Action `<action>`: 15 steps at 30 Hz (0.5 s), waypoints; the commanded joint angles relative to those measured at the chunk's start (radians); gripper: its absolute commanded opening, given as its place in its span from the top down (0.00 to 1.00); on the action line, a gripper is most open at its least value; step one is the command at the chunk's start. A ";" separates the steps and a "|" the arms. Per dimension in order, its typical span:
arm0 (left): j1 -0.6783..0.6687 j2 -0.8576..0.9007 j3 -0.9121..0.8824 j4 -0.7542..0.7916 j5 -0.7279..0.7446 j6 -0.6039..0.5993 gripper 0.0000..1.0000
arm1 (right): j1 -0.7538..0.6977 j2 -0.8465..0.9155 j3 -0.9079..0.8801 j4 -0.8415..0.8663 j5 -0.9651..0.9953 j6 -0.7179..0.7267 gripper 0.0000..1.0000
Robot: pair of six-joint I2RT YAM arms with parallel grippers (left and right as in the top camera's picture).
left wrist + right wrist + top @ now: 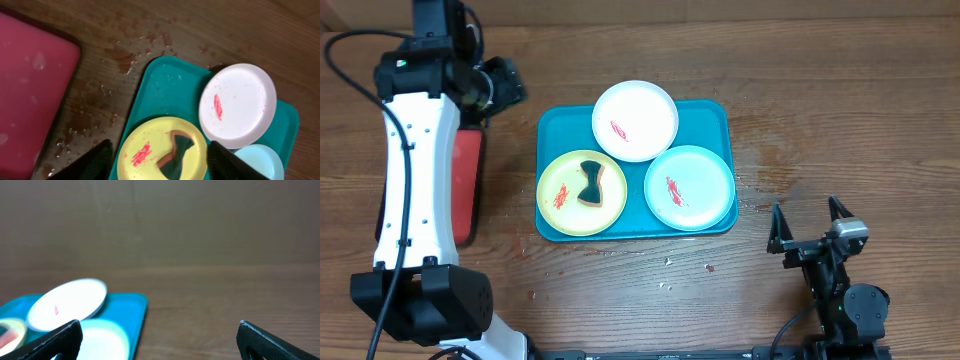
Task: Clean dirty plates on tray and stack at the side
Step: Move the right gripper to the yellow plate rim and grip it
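The teal tray lies mid-table and holds three plates. The white plate overlaps its far rim and has a red smear. The yellow-green plate at the front left has a red smear and a dark green and brown sponge on it. The pale aqua plate at the front right has a red smear. My left gripper is open and empty, raised left of the tray; its view looks down on the yellow-green plate and sponge. My right gripper is open and empty, right of the tray.
A red tray with a dark rim lies left of the teal tray, partly under my left arm. Water drops and crumbs speckle the wood between the two trays. The right wrist view shows the teal tray's corner and bare wood.
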 commanded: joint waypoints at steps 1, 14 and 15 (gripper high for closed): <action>0.004 0.039 -0.008 -0.029 -0.018 0.001 0.41 | -0.003 -0.011 -0.010 0.090 0.099 -0.011 0.00; 0.001 0.071 -0.010 -0.048 -0.017 0.003 0.35 | -0.003 0.068 0.245 0.564 -0.183 0.041 0.00; 0.001 0.071 -0.010 -0.049 -0.017 0.003 0.35 | -0.003 0.113 0.328 0.449 -0.183 0.012 0.00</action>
